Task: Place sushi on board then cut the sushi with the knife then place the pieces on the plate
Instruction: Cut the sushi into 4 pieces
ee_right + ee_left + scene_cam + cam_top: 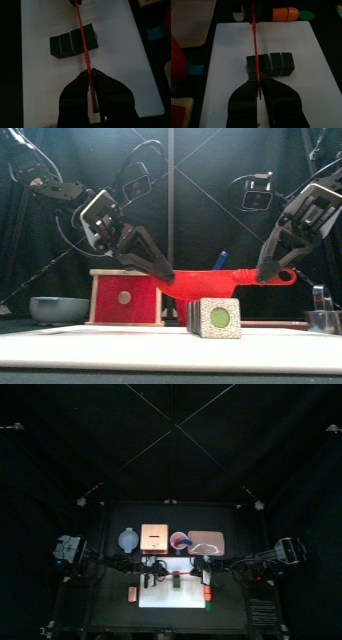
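A dark green sushi roll (214,318) of four joined blocks (270,64) lies on the white cutting board (298,45), its green-centred end facing the front. A red toy knife (214,281) hangs level just over the roll and crosses it (83,40). Whether the blade touches the roll I cannot tell. My left gripper (158,271) (258,82) is shut on the blade end. My right gripper (267,271) (89,75) is shut on the handle end, whose ring sticks out to the right. The pink plate (207,541) lies behind the board at the right.
A wooden box with a red drawer front (127,296) stands behind the board, with a blue-grey bowl (60,308) to its left. A blue knife (221,258) pokes up behind the red one. A metal cutter (321,320) sits at the right, an orange toy (286,12) beside the board.
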`<state>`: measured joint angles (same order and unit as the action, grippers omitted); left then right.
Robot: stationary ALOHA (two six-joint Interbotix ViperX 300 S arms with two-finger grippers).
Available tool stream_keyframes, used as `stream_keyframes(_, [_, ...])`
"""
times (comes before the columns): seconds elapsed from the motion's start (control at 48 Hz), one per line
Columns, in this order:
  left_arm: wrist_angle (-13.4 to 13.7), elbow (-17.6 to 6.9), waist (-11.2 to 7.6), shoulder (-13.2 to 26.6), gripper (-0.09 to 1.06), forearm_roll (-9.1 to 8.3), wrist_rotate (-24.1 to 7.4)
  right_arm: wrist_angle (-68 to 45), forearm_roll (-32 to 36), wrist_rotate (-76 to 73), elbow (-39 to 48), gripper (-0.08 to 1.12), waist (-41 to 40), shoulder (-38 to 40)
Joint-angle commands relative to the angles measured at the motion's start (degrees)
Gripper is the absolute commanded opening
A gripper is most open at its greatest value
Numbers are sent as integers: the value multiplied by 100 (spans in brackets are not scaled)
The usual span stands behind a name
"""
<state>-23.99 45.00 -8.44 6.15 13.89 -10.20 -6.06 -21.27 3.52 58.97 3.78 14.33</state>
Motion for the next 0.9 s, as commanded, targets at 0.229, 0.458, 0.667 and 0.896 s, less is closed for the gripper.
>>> stream_keyframes(0.229, [26,-158,-141,-53,44,123,0,-18,-35,-18,-62,39,-88,35])
stream_keyframes(0.458, [26,-158,-158,9,44,185,0,-18,-35,-18,-62,39,-88,9])
stream_keyframes(0.667, [70,-158,-185,18,44,185,0,-18,-35,-18,-70,39,-88,-9])
stream_keyframes(0.896, [123,-158,-185,62,44,211,0,-9,-62,-18,-88,39,-97,-132])
